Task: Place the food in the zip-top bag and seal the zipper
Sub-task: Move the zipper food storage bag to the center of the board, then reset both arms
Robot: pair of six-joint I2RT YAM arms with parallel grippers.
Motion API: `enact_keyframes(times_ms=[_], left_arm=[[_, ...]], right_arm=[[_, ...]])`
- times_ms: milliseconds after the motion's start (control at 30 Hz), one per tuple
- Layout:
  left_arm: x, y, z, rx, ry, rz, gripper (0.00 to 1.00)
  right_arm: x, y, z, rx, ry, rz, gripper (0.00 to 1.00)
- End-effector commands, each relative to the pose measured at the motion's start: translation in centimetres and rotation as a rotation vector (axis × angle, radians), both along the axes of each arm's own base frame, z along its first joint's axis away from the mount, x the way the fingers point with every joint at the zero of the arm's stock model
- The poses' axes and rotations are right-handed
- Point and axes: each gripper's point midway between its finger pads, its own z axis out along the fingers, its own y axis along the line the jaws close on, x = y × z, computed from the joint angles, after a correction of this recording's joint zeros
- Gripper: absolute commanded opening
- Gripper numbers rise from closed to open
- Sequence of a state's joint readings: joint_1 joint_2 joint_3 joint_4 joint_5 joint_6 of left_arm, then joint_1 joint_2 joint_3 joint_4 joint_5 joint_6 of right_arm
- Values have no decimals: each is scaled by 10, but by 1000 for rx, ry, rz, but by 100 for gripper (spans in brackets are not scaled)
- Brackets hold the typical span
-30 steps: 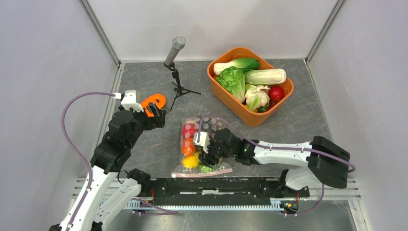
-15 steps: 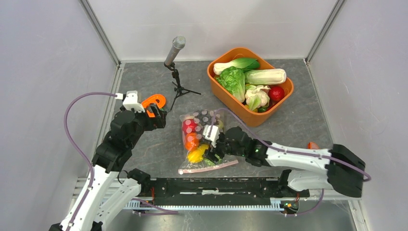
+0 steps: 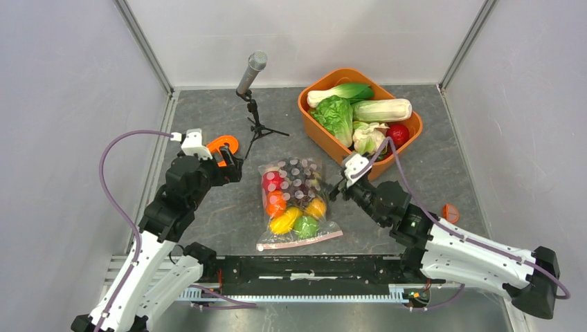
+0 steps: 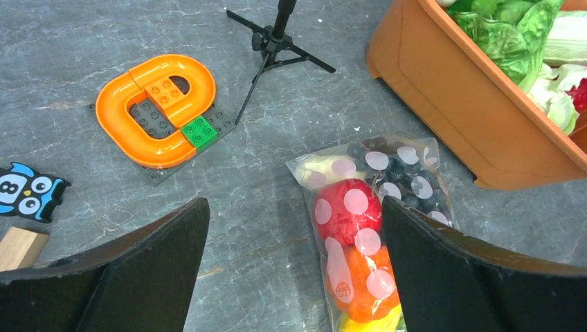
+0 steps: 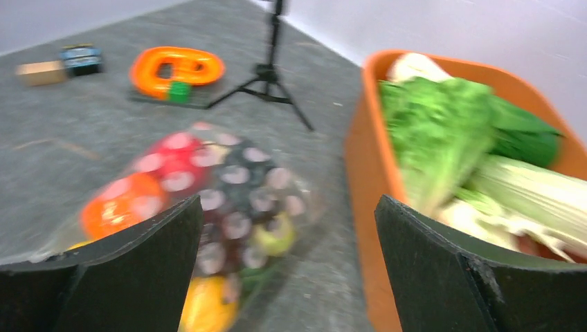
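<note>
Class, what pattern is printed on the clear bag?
White dots cover the bag; they show best in the left wrist view.

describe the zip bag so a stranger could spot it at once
Find the orange tub at the back right. In front and left of it, mid-table, lies the zip-top bag. It alone is clear plastic, white-dotted, stuffed with bright toy food, pink strip at its near edge.

Left gripper (image 4: 294,207) jaws seen spread wide, nothing held. Zip-top bag (image 4: 325,169) laid flat near orange tub (image 4: 443,90), food (image 4: 344,211) packed inside. Tripod (image 4: 277,48) and orange ring toy (image 4: 156,104) noted beyond.
</note>
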State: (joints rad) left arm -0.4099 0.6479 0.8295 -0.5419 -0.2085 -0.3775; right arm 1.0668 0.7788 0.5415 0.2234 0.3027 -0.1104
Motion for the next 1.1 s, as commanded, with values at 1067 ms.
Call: enact_keyframes(times_ms=[1067], left_arm=[[0, 60, 37, -17, -119, 352, 100]], right_arm=[[82, -242, -29, 224, 254, -808, 98]])
